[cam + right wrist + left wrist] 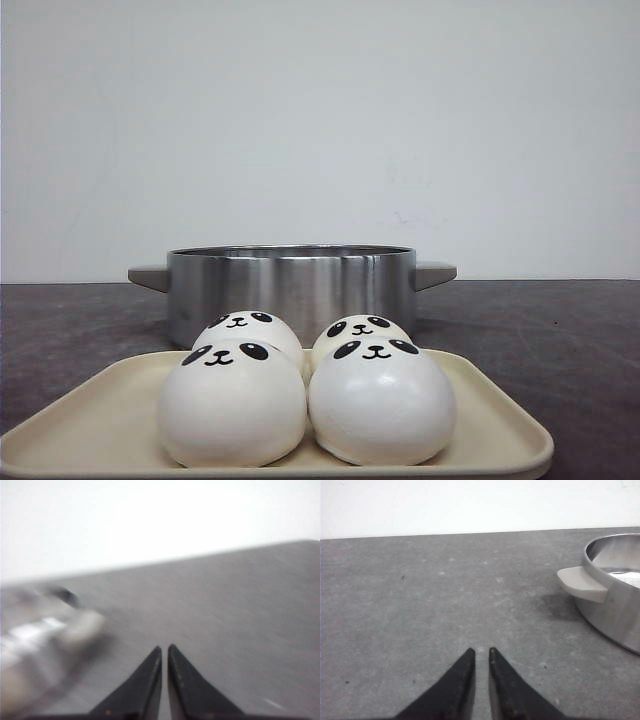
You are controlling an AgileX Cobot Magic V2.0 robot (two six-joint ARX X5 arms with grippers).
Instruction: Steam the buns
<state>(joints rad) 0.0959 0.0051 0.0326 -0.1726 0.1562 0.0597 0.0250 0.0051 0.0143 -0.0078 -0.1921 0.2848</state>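
Observation:
Several white panda-face buns sit on a cream tray (490, 420) at the front: front left bun (232, 405), front right bun (382, 402), back left bun (250, 328), back right bun (360, 330). A steel pot (290, 285) with grey handles stands behind the tray. My left gripper (481, 652) is shut and empty over the bare grey table, left of the pot (615, 587). My right gripper (165, 648) is shut and empty; that view is blurred, with the pot (35, 640) a smear to one side. Neither gripper shows in the front view.
The dark grey tabletop (560, 330) runs back to a white wall. The pot's grey handle (582, 584) sticks out toward my left gripper's side.

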